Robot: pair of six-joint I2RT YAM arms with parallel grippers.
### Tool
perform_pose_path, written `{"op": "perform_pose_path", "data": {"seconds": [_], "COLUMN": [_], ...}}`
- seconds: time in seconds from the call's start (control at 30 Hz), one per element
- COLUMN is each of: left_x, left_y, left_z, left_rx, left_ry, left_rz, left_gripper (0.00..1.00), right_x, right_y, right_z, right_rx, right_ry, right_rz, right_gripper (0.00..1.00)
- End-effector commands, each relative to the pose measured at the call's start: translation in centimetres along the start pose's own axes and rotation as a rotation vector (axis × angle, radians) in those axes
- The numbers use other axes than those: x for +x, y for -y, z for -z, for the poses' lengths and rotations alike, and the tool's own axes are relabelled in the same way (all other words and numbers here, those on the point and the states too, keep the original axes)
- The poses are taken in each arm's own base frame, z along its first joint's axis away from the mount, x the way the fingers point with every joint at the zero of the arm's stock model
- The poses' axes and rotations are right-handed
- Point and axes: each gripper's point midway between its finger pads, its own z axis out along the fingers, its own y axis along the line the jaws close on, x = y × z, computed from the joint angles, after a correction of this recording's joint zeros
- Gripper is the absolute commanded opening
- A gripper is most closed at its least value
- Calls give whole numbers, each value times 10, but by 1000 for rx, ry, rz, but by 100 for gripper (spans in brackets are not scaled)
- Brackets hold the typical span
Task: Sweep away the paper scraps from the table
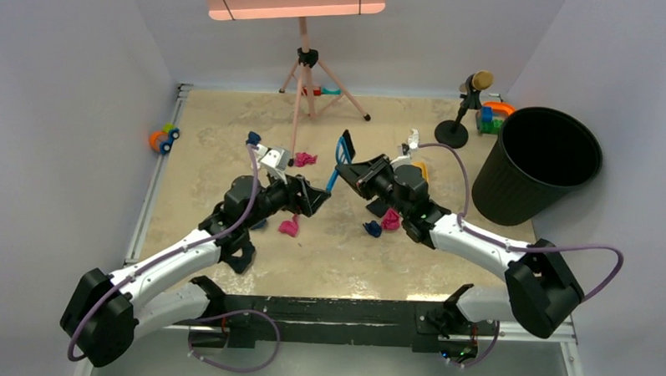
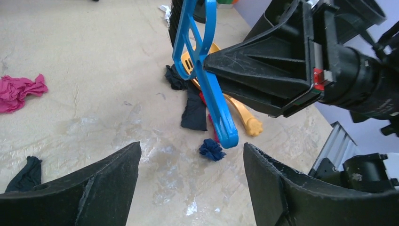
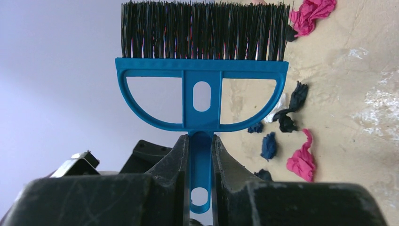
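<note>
Paper scraps lie over the beige table: pink wads, a dark blue one. My right gripper is shut on the handle of the blue hand brush, held off the table; in the right wrist view the fingers clamp the handle and the brush has its bristles pointing away. My left gripper is open and empty; in its view it hovers near a blue wad, the brush and the yellow slotted scoop.
A black round bin stands at the right edge. A pink tripod stands at the back middle, a stand and coloured toys at the back right, a toy car at the left rail.
</note>
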Motion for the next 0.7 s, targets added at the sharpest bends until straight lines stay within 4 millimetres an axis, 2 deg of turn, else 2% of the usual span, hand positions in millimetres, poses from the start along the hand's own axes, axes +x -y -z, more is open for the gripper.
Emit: {"op": "perform_pose_path", "data": {"seconds": [0.0,0.2,0.43,0.67], "left_x": [-34,-41,-39,-33], "left_y": [20,24,22,19], "left_z": [-16,-21,-28,-38], "left_rx": [52,61,53,58], "left_ry": [75,91,81,75], "left_rz": [-98,-112,-116,-104], "left_gripper": [82,81,67,59], "right_x": [-10,-10,-2,-1], "right_y": [-26,-24,-26,-29], "right_z": [1,4,2,1], "right_rx": [8,50,55,62], "right_ry": [74,103,87,95], "right_rz": [-45,-47,-43,-39], "right_gripper": [0,0,0,0]}}
